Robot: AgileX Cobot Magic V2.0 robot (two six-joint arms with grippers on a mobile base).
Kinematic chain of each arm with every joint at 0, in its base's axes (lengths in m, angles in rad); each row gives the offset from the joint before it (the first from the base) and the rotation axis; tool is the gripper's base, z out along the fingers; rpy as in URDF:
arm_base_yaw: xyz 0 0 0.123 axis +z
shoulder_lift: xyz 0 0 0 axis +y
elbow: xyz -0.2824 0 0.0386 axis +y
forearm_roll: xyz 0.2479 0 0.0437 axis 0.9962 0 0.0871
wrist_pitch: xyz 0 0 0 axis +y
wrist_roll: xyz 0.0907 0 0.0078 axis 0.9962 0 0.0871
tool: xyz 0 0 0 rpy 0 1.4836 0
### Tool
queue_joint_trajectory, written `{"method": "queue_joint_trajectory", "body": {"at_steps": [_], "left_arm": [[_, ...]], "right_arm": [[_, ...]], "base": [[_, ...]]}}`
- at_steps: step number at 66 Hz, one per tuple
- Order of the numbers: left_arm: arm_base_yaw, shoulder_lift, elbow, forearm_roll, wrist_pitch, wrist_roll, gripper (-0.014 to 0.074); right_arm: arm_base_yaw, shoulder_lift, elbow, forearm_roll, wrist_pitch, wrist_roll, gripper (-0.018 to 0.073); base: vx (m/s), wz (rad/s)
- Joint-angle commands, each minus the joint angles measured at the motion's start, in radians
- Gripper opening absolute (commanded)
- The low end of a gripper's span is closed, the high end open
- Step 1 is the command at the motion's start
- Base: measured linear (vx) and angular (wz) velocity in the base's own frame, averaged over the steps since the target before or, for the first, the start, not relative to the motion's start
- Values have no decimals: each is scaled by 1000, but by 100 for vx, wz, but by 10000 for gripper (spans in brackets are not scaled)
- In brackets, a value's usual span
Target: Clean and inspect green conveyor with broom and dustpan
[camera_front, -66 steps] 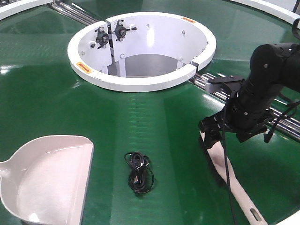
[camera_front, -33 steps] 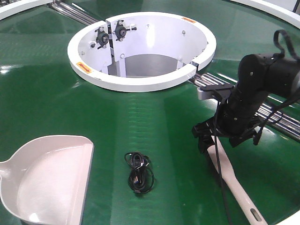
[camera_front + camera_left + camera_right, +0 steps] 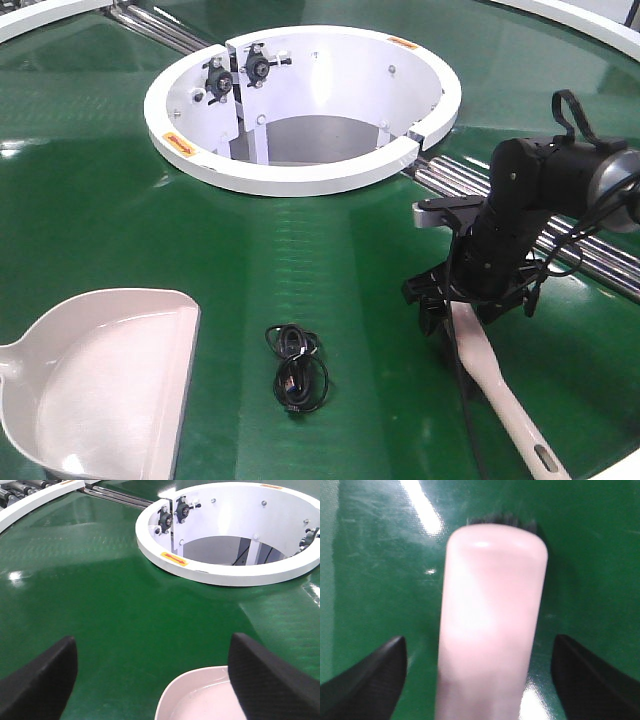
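The green conveyor point(image 3: 120, 220) fills every view, with its white hub point(image 3: 300, 175) at the back. The pale dustpan point(image 3: 100, 380) lies flat at the front left. In the left wrist view my left gripper point(image 3: 155, 680) hovers open above the dustpan's rim point(image 3: 172, 700), touching nothing. The beige broom point(image 3: 495, 390) lies on the belt at the front right, handle toward the near edge. My right gripper point(image 3: 432, 305) is low over the broom's head. In the right wrist view the broom head point(image 3: 490, 620) lies between the fingers of the open right gripper point(image 3: 480, 680), with gaps on both sides.
A coiled black cable point(image 3: 295, 365) lies on the belt between dustpan and broom. Silver rollers point(image 3: 600, 262) cross the belt behind the right arm, and more rollers point(image 3: 160, 30) run at the back left. The hub point(image 3: 225, 575) is a raised ring around an open hole.
The right arm swung left and lowered over the broom head, its wrist turning. The broom stayed in place on the belt. Dustpan and cable stayed put.
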Motion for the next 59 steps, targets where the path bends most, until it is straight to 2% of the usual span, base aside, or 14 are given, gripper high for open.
{"method": "queue_joint_trajectory", "body": {"at_steps": [1,5,18,33,46,59], "left_arm": [[-8,0,-35,-11,-58,-1,568],[-8,0,-35,-11,-58,-1,568],[-8,0,-35,-11,-57,-1,568],[-8,0,-35,-7,-54,-1,568],[-8,0,-35,-3,-48,-1,568],[-8,0,-35,-3,-32,-1,568]], "right_arm": [[-4,-43,-27,-5,-6,-4,449],[-6,-40,-27,-7,5,6,377],[-13,-44,-33,-8,53,30,-14],[-12,-94,-103,34,144,45,-10],[-12,-176,-109,29,245,36,-10],[-12,-247,-73,27,244,36,-9]], "base": [[0,0],[0,0],[0,0],[0,0],[0,0],[0,0]]}}
